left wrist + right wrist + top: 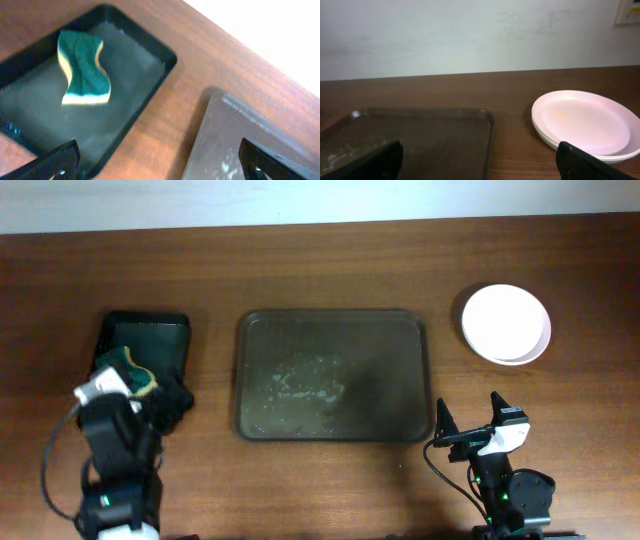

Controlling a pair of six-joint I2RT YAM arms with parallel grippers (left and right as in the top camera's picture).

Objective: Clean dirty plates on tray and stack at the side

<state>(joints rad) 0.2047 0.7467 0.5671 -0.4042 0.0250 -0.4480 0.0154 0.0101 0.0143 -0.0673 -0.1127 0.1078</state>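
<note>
White plates [505, 323] sit stacked near the tabletop's far right corner, clear of the brown tray [395, 370], ahead of the nearer right gripper [470, 420], spread wide and empty like the left gripper [159, 150] by the sponge [82, 67].

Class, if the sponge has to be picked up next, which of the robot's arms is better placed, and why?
Left. The left hand, open, hangs by the small black tray holding the sponge. The right hand is beyond the brown tray, near the stacked plates.
</note>
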